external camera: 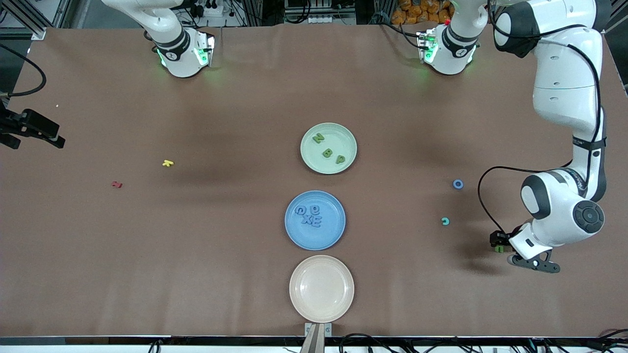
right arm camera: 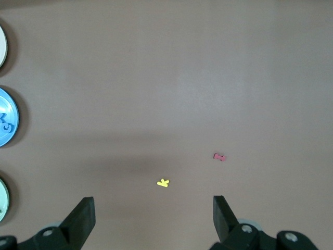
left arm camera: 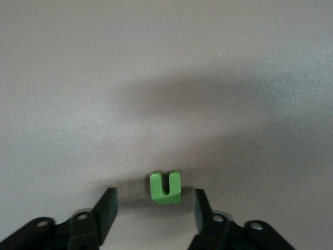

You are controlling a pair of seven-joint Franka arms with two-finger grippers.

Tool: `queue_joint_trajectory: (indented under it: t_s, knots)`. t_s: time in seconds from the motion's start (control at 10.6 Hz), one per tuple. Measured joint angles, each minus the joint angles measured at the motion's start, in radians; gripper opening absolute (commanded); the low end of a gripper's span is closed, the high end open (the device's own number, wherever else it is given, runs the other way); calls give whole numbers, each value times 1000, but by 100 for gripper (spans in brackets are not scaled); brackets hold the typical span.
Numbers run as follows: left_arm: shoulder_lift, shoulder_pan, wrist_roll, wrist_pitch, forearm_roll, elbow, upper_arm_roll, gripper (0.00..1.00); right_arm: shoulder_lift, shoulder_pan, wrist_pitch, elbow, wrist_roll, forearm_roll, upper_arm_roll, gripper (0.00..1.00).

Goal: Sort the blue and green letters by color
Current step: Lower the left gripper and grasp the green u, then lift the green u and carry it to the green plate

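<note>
Down at the left arm's end of the table, left gripper (left arm camera: 154, 205) straddles small green foam letter U (left arm camera: 166, 187), jaws spread either side for pinching; right gripper (right arm camera: 154, 216) waits, spread, empty.

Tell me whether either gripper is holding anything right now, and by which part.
Nothing is held. The left gripper has its fingers either side of a green letter without touching it; the right gripper is open and empty.

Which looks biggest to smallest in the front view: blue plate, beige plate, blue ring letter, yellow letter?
1. Beige plate
2. Blue plate, slightly smaller, though it lies farther from the camera
3. Blue ring letter and yellow letter, too alike to rank
</note>
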State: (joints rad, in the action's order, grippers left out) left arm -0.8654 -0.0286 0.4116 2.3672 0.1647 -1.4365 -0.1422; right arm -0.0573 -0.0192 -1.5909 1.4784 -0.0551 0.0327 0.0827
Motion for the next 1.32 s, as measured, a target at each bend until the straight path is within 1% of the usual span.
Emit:
queue_joint_trajectory:
  t_s: [0.09, 0.38, 0.47, 0.95, 1.13, 1.32]
  knots:
    - [-5, -1, 0, 0, 0, 2, 0, 52, -1, 0, 0, 0, 0, 0, -1, 100]
    - [-8, -6, 0, 0, 0, 8, -5, 5, -4, 1, 1, 0, 0, 0, -1, 100]
    - [-8, -8, 0, 0, 0, 9, -6, 0, -6, 2, 1, 0, 0, 0, -1, 100]
    - [-8, -21, 0, -5, 0, 18, -8, 0, -21, 2, -1, 0, 0, 0, -2, 100]
    - [2, -46, 0, -29, 0, 28, -9, 0, -21, 2, -1, 0, 0, 0, -2, 100]
    - [34, -87, -27, -86, 4, 30, -13, 0, -21, 3, -1, 0, 0, 0, -2, 100]
